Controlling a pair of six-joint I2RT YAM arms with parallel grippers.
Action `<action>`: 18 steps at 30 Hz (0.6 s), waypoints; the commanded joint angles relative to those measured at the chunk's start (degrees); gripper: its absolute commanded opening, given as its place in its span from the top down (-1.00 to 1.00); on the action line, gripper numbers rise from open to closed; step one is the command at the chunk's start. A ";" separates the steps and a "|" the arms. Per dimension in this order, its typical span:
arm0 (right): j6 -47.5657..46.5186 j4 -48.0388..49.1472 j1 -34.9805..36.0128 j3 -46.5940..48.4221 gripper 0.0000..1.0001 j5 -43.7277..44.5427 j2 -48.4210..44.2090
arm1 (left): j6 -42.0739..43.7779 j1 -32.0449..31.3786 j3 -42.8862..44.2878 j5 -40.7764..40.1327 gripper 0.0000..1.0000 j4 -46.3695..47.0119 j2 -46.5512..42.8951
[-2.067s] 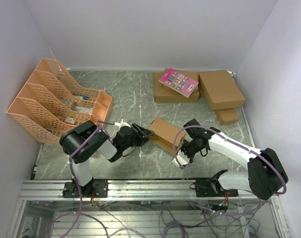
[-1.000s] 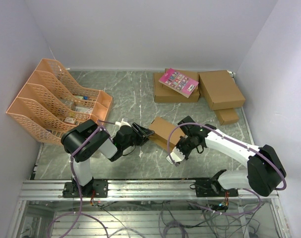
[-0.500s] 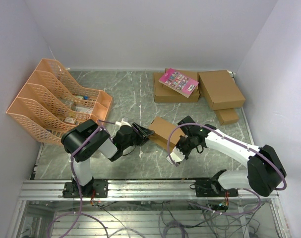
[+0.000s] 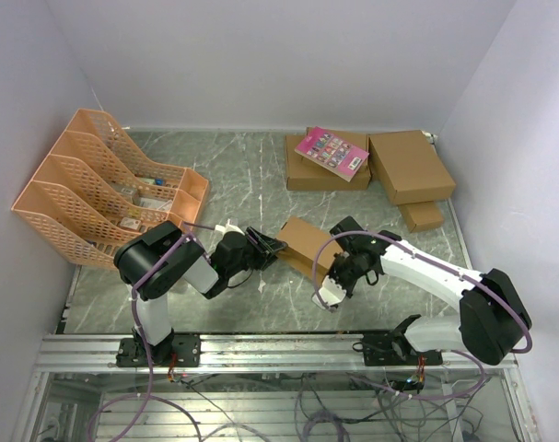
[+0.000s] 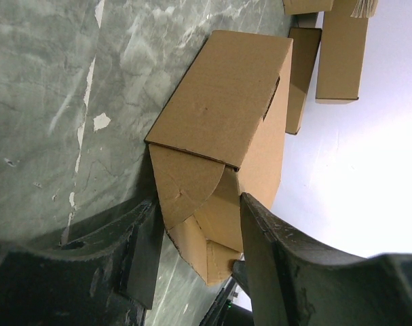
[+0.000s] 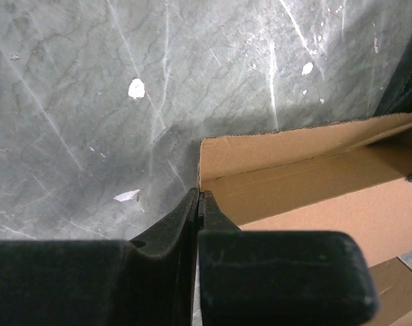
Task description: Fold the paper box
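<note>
The paper box (image 4: pixel 305 241) is a small brown oblong, partly folded, lying mid-table between the arms. My left gripper (image 4: pixel 272 247) is at its left end. In the left wrist view the box (image 5: pixel 226 109) runs away from the camera, and its rounded end flaps sit between my left gripper (image 5: pixel 197 204), with both fingers against the cardboard. My right gripper (image 4: pixel 337 273) is at the box's near right side. In the right wrist view my right gripper (image 6: pixel 199 197) is shut on the thin upright edge of a box flap (image 6: pixel 287 153), with the open inside to the right.
Orange file racks (image 4: pixel 99 189) stand at the left. Two larger brown boxes (image 4: pixel 410 166) lie at the back right, one (image 4: pixel 307 173) bearing a pink booklet (image 4: pixel 331 152), with a small brown box (image 4: pixel 421 215) beside them. The walls are close on three sides.
My right gripper moved left and in toward the box's near side, then shifted only slightly. My left gripper and the box's left end stayed put.
</note>
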 commanded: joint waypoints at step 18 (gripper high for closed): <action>-4.01 -6.59 5.88 6.45 1.00 1.63 6.76 | 3.04 0.58 -0.04 1.63 -0.11 -9.03 2.92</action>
